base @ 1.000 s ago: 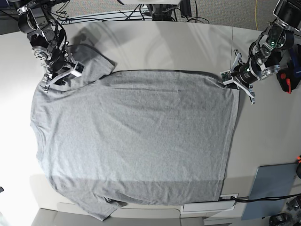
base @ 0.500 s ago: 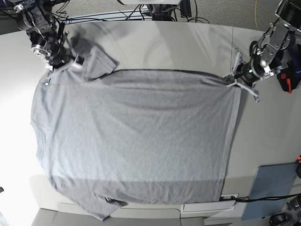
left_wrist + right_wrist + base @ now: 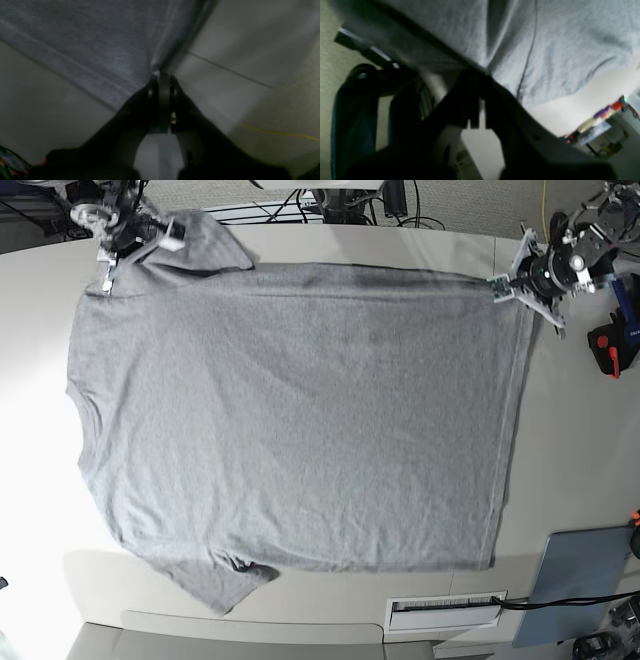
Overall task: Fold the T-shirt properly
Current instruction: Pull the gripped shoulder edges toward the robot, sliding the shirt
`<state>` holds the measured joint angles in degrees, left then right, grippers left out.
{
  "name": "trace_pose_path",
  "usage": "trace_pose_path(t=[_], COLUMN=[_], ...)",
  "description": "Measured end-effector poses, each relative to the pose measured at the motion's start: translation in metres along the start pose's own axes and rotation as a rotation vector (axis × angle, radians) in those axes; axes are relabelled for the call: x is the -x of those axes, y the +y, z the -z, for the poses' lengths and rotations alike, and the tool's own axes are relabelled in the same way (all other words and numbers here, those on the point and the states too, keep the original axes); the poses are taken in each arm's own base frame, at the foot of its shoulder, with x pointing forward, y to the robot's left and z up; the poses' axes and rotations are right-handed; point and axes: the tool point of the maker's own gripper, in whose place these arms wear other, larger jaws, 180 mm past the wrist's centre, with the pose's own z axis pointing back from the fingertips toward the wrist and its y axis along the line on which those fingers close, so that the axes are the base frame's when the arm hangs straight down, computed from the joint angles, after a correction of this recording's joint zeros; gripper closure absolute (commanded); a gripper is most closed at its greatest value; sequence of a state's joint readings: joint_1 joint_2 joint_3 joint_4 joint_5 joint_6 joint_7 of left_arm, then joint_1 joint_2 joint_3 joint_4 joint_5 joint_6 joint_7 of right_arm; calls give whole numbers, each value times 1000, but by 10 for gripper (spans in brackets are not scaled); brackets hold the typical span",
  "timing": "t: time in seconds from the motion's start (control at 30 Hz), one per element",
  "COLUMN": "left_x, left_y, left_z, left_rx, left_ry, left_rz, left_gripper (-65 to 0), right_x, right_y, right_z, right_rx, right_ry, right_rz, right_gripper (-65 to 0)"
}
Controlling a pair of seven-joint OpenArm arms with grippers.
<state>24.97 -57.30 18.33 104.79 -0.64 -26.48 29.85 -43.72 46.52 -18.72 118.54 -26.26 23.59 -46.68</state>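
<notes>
T-shirt [image 3: 300,410] corners at the table's far edge were both pinched. The left gripper [image 3: 503,286], at the far right of the base view, was clamped on the hem corner; its wrist view showed the jaws pressed together with fabric [image 3: 100,50] running away from their tips. The right gripper [image 3: 108,260], at the far left, was closed on the shoulder beside the far sleeve [image 3: 200,242], and its wrist view showed cloth [image 3: 557,50] draped over the dark fingers.

From those two grips the shirt hung and spread toward the near side, its far edge stretched nearly straight between the arms. Its long axis ran left to right, shoulders and sleeves at the left, hem at the right. The near sleeve [image 3: 215,585] trailed at the near left and reached almost to the table [image 3: 560,430] edge. A grey-blue panel [image 3: 578,580] lay at the near right, clear of the cloth.

Judged from this, the next move depended on both arms laying the far edge down on the table together, keeping it taut.
</notes>
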Motion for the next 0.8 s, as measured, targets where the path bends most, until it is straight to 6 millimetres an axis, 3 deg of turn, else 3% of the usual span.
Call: trace_pose_path(t=[0.23,0.67,0.8], left_x=[1,7,9], left_y=[-31,-39,-41], left_z=[-5,-8,-11], left_rx=[52,68,80], left_ry=[11,58,67], left_rz=[10,21,35], left_gripper=[0,0,0], right_x=[-2,3,-3], right_y=[17,33,21], right_z=[-18,-28,-31], right_rx=[1,-39,9], right_ry=[3,36,9], right_rz=[-30,-36,-27], right_gripper=[0,0,0])
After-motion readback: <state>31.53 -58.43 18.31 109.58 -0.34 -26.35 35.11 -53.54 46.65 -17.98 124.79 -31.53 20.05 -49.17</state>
